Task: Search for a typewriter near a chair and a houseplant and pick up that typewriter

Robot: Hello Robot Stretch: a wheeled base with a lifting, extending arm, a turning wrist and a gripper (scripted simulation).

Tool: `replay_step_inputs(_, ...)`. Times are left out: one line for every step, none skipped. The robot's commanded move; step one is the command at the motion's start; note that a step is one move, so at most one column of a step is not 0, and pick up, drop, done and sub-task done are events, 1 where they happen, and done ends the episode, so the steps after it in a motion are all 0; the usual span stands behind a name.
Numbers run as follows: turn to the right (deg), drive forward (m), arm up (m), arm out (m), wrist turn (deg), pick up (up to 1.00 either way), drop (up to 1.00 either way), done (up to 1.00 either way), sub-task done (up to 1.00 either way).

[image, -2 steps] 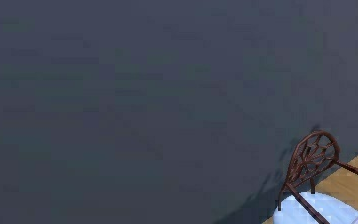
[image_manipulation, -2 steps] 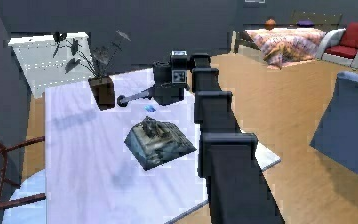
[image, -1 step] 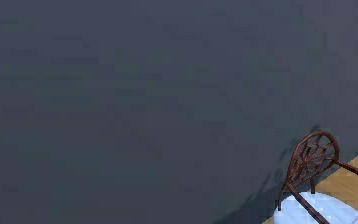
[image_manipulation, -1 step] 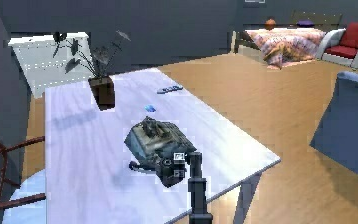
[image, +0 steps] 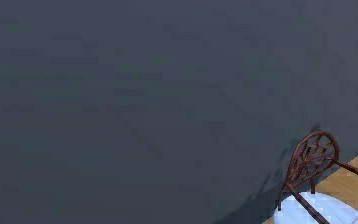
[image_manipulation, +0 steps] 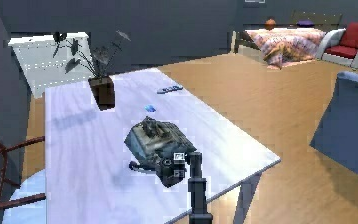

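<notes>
A dark grey-green typewriter (image_manipulation: 155, 133) lies near the middle of a white table (image_manipulation: 87, 150). A houseplant (image_manipulation: 99, 70) with dark leaves stands in a brown pot at the table's far end. A rust-brown metal chair (image_manipulation: 1, 165) sits at the table's left side; its round openwork back (image: 313, 158) also appears at the forward view's lower right. My arm (image_manipulation: 198, 198) rises from the bottom edge, and the gripper (image_manipulation: 150, 154) lies against the typewriter's near side. I cannot tell whether it holds anything, since the typewriter rests on the table right behind it.
A dark wall (image: 137, 100) stands close ahead. On the table lie a small blue item (image_manipulation: 152, 105) and a flat dark object (image_manipulation: 169, 91). Beyond are a white cabinet (image_manipulation: 37, 55), a bed (image_manipulation: 282, 42), a red armchair (image_manipulation: 347, 40) and a blue sofa (image_manipulation: 349, 120) across wooden floor.
</notes>
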Motion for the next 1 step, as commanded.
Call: replay_step_inputs(0.0,0.00,0.10,0.00,0.0,0.00,0.00,0.00,0.00)
